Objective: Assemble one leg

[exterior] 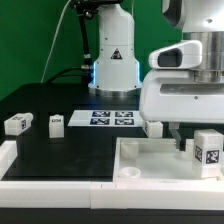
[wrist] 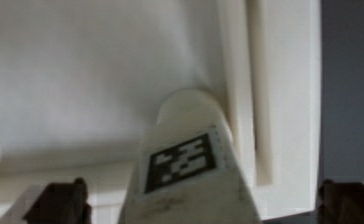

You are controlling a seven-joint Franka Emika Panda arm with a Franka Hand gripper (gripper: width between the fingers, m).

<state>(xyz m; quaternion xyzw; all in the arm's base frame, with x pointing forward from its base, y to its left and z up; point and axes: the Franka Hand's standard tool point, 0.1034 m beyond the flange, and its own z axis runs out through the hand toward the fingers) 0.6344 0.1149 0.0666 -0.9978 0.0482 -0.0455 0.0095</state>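
smooth white plastic leg [wrist: 197,150] (paper-like matt tag), glossy white tray [exterior: 150,160], matt black table [exterior: 60,150].

One white leg in the tray area

The leg [exterior: 208,152] [wrist: 193,150], a chunky white post with a black-and-white tag, stands at about 4 o'clock in the exterior view, over the tray.
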